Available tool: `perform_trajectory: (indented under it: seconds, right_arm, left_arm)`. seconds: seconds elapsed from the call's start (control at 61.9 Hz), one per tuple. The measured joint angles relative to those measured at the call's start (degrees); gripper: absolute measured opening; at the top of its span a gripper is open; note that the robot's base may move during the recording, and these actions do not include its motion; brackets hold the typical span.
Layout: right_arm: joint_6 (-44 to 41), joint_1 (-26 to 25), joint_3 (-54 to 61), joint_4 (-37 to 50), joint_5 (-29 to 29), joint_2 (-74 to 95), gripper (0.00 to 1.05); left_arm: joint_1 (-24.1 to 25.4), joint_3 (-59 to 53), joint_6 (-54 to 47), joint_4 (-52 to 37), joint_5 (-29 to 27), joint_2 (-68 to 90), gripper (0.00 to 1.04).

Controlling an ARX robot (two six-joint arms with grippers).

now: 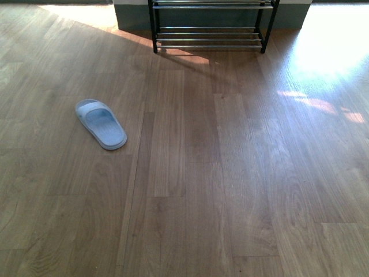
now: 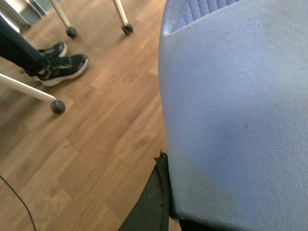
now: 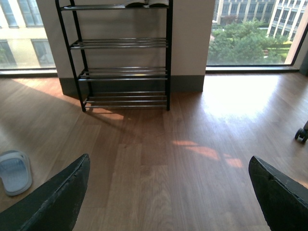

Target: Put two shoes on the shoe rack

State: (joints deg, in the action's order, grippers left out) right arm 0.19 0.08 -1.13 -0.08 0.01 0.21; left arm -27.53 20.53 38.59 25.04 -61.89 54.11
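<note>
Coverage differs by view. The front view shows one floor slide (image 1: 101,124) on the wooden floor (image 1: 230,184), well apart from the shoe rack (image 1: 209,33) at the wall; neither arm appears. Only the left wrist view shows the left gripper (image 2: 155,204) closed on a lifted slide (image 2: 231,110), above the floor near a person's black sneakers (image 2: 60,67). Only the right wrist view shows the right gripper (image 3: 169,163) spread wide and empty, and pale shoe soles (image 3: 147,3) on the rack's top tier.

Sunlit wooden floor (image 1: 230,173), tall windows (image 3: 250,33)
</note>
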Motion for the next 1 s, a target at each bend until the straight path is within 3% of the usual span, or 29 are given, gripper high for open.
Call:
perform_trajectory:
  seconds: [0.097,1.002]
  right_arm:
    - [0.00,0.00,0.00,0.00,0.00,0.00,0.96]
    - [-0.02,0.00,0.00,0.00,0.13,0.00,0.96]
  left_arm:
    - [-3.56,-1.29,4.31,6.73,-4.81,-4.33,0.02]
    - [-4.46,-1.84,7.37,7.23,-5.07,-4.92,0.02]
